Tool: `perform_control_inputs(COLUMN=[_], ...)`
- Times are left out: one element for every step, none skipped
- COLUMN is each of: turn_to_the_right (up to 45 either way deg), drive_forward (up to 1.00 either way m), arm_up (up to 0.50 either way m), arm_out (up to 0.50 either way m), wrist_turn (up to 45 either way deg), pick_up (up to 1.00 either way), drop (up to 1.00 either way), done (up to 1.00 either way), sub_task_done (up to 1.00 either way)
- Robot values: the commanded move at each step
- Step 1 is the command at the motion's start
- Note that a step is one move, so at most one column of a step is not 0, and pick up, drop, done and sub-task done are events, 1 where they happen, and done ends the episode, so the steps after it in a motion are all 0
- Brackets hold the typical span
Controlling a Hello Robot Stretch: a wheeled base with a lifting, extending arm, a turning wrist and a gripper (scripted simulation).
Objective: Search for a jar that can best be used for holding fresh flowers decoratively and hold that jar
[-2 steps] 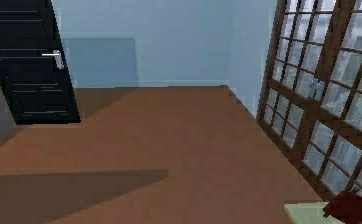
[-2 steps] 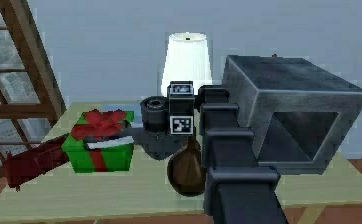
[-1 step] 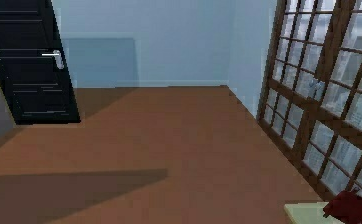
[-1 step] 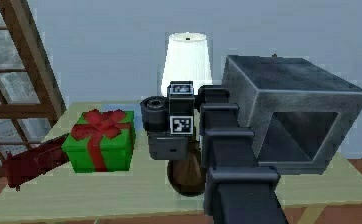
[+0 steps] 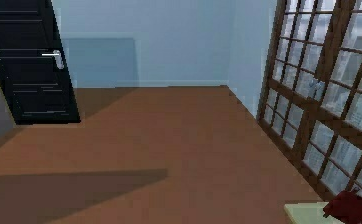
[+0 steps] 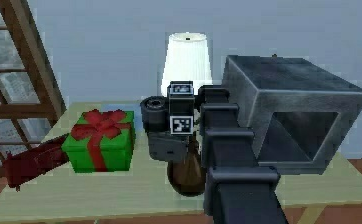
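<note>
In the arm side view my arm rises from the bottom edge over a pale table. The gripper sits left of the two white marker squares, in front of a white lampshade and next to a green gift box with a red ribbon. A brown rounded thing stands on the table just below the gripper; I cannot tell what it is. I cannot tell whether the gripper holds anything.
A grey hollow box stands on the table right of the arm, and a dark red thing lies at the table's left end. Ahead are bare brown floor, a black door and wood-framed glazing.
</note>
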Motion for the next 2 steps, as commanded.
perform_control_inputs(turn_to_the_right=[0.0, 0.0], drive_forward=[0.0, 0.0], arm_up=[-0.28, 0.0], arm_out=[0.0, 0.0], wrist_turn=[0.0, 0.0], pick_up=[0.0, 1.0], drop=[0.0, 0.0], done=[0.0, 0.0], sub_task_done=[0.0, 0.0])
